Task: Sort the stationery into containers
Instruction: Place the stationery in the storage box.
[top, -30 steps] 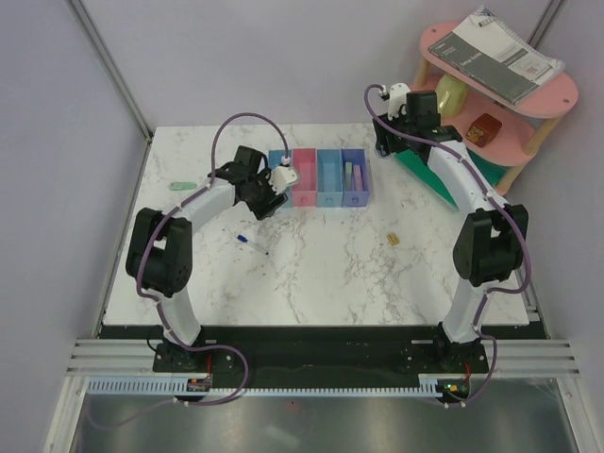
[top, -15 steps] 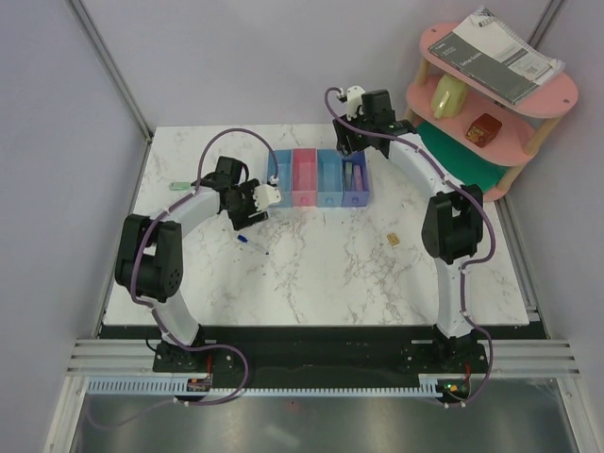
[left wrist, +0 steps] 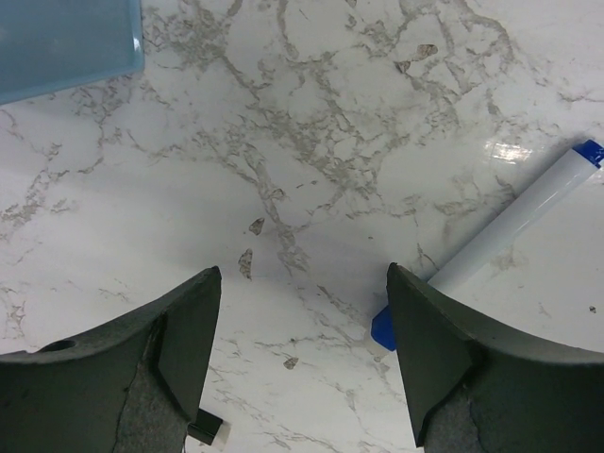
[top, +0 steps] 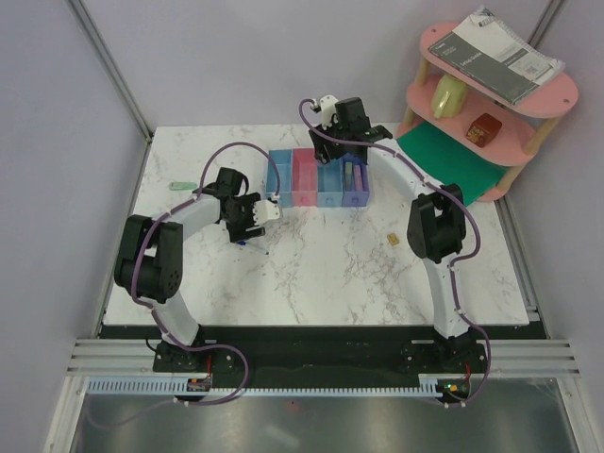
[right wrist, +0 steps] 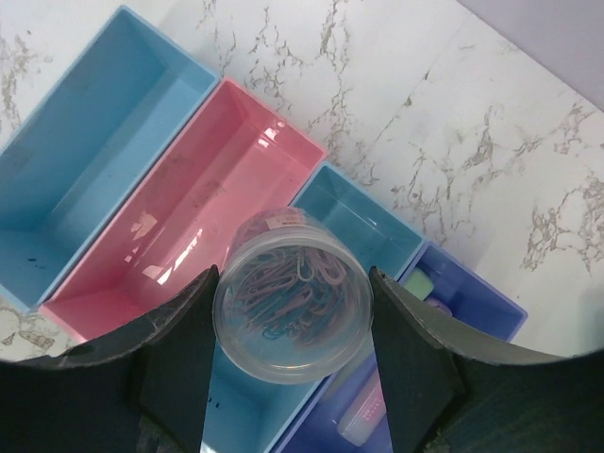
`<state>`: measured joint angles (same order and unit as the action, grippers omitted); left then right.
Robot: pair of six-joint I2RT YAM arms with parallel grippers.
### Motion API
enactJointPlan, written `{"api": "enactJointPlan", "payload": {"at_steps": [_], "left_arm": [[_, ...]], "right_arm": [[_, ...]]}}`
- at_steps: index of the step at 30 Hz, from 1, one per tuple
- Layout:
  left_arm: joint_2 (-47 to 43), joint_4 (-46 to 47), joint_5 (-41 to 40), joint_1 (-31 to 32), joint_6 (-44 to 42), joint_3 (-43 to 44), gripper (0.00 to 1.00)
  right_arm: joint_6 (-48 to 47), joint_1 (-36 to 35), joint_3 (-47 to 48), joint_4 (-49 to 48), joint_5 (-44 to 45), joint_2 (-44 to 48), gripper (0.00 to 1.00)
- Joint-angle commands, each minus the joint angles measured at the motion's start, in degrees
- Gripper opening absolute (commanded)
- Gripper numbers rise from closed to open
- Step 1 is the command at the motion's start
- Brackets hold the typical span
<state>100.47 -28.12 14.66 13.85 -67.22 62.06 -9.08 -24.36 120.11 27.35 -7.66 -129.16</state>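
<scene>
My right gripper (right wrist: 293, 326) is shut on a clear round tub of paper clips (right wrist: 293, 311) and holds it over the containers (top: 321, 177), between the pink tray (right wrist: 170, 236) and the middle light blue tray (right wrist: 373, 217). The purple-blue tray (right wrist: 477, 316) holds a pale green marker (right wrist: 420, 283) and a pink marker (right wrist: 363, 415). The left light blue tray (right wrist: 94, 179) looks empty. My left gripper (left wrist: 302, 349) stands open low over the marble, with the blue-and-white pen (left wrist: 514, 222) lying just beside its right finger (left wrist: 444, 349). A gold clip (top: 393, 240) and another pale green marker (top: 182, 185) lie loose on the table.
A pink tiered shelf (top: 528, 104) stands at the back right, with a grey spiral notebook (top: 495, 47) on top. A green mat (top: 444, 156) lies beneath it. A corner of the left light blue tray (left wrist: 66, 38) shows in the left wrist view.
My right arm has swung left from beside the shelf to above the trays, carrying the tub. My left gripper has backed away from the trays toward the pen and opened wider.
</scene>
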Motion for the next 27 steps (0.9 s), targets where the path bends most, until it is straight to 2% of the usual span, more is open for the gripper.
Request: {"api": "enactJointPlan", "payload": {"at_steps": [1, 20, 27], "left_arm": [[-1.0, 0.0, 1.0, -0.2, -2.7, -0.8, 0.78], [-0.2, -0.8, 2.4, 0.0, -1.8, -3.7, 0.8], [-1.1, -3.8, 2.7, 0.0, -0.6, -1.0, 0.81]], "right_arm": [[-0.4, 0.3, 1.1, -2.3, 1.0, -1.6, 0.44], [-1.8, 0.4, -2.4, -4.2, 3.0, -3.0, 0.44], [-2.6, 0.4, -3.2, -4.3, 3.5, -2.1, 0.45]]}}
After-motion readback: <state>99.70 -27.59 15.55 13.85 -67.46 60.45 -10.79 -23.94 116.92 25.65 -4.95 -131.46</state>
